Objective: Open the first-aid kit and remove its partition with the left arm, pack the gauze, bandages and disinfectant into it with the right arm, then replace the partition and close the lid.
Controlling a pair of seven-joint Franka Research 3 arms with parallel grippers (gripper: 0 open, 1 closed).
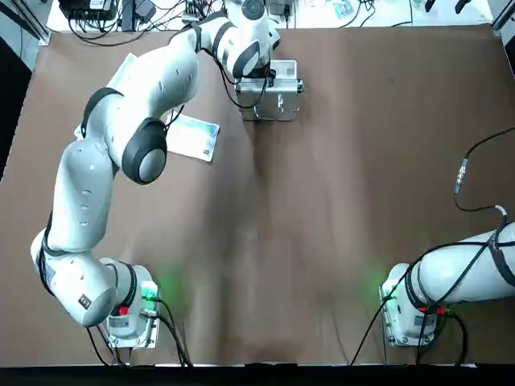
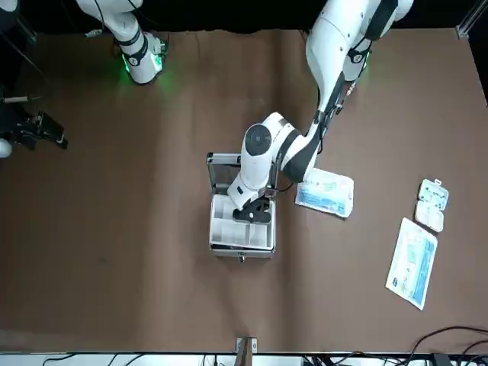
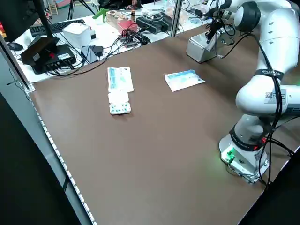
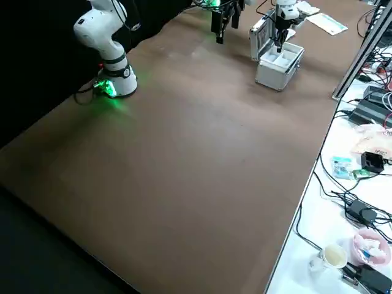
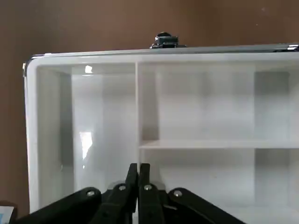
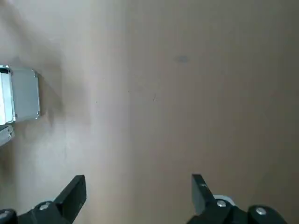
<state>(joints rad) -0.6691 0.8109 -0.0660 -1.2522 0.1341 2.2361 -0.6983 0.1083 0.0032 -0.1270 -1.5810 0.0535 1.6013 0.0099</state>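
Left wrist view shows my left pincer [image 5: 138,183] clenched over the partition [image 5: 187,144] inside the open kit [image 2: 241,217] near the middle of the bench; a shallow pinch could slip.

Two glossy white jointed arms, the left arm [image 1: 121,153] with dark grey round caps, green-lit bases, black cables trailing.

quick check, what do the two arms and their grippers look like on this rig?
Both arms are glossy white with dark grey round joint caps and green lights at the bases. The left arm has small label stickers; the right arm carries a thin black cable. The left gripper and right gripper have black fingers.
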